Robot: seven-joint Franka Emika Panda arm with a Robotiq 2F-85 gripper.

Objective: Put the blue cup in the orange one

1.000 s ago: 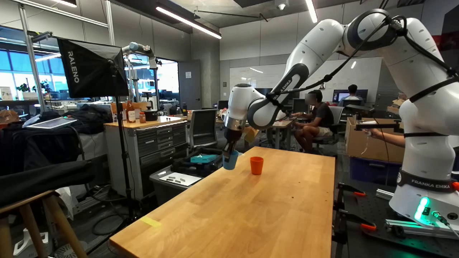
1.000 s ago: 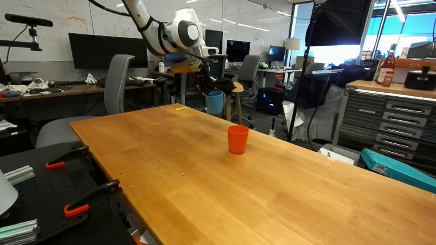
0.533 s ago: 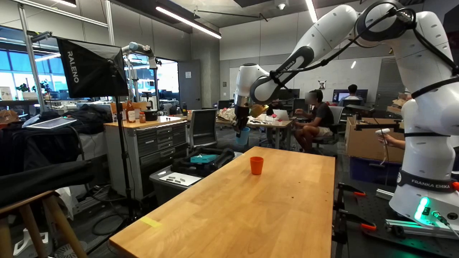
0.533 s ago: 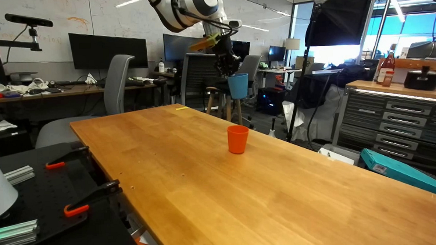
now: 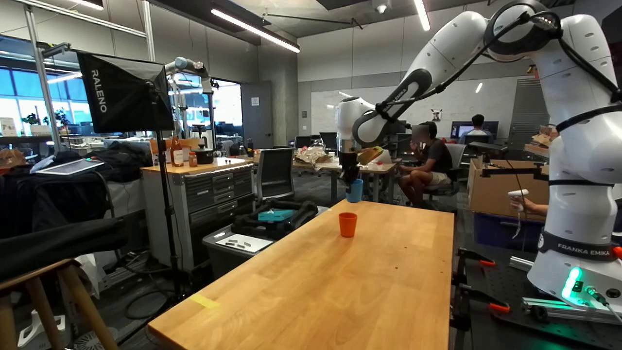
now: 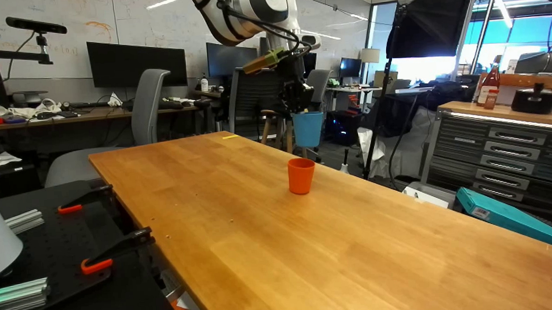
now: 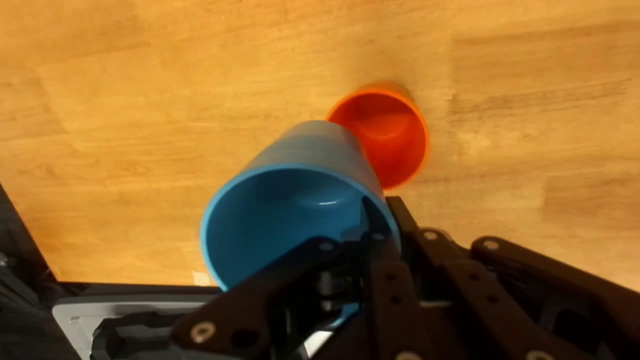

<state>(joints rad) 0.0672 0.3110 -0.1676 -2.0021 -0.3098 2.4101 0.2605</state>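
Blue plastic cup point(image 7: 300, 150) held aloft, mouth up, gripper point(image 7: 384, 212) clamped on its wall. Orange-red plastic cup point(image 6: 301, 176) upright on wooden table point(image 6: 354, 240), below and off to one side. Grasp and lift done; nesting not. Left, likely: align, lower in, release.

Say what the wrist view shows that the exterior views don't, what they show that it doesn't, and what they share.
Only the wrist view: the inside of the blue cup, with that cup covering part of the orange cup.
Only the exterior views: the arm, the softbox and the bottle.
Shared: the gripper holding the blue cup, and the orange cup on the table.
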